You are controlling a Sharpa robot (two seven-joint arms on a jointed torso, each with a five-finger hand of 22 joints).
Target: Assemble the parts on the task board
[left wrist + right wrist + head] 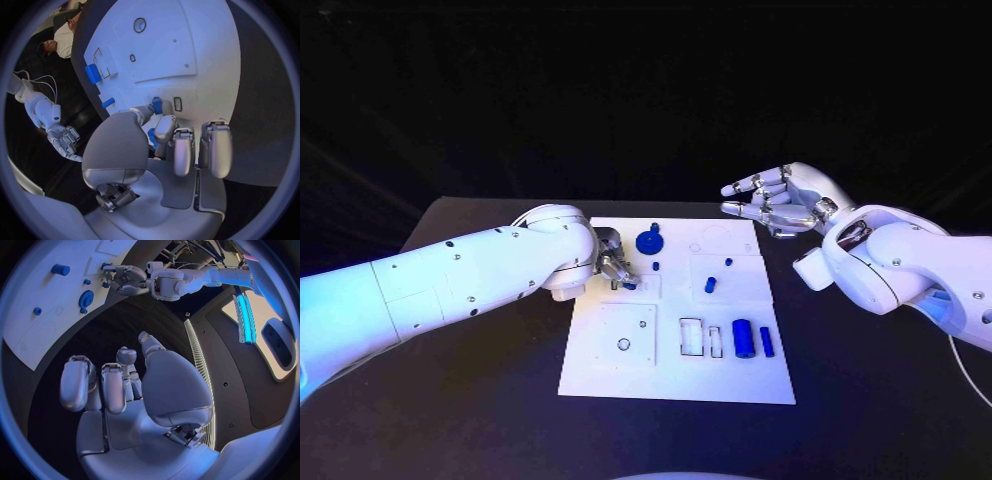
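The white task board (678, 372) lies in the middle of the black table. My left hand (615, 268) is low over the board's left side and pinches a small blue part (157, 106) between thumb and a finger, above the board (187, 45). A blue gear (651, 240) stands near the far edge, with small blue pegs (711, 284) to its right. A blue cylinder (743, 340) and a thin blue bar (766, 340) lie at the near right. My right hand (776, 203) hovers above the board's far right corner, fingers loosely curled, holding nothing.
Rectangular slots (691, 336) and a round hole (623, 346) are in the board's near half. Bare black table (473, 400) surrounds the board on all sides. The right wrist view shows the gear (85, 298) and my left hand (125, 280) beyond it.
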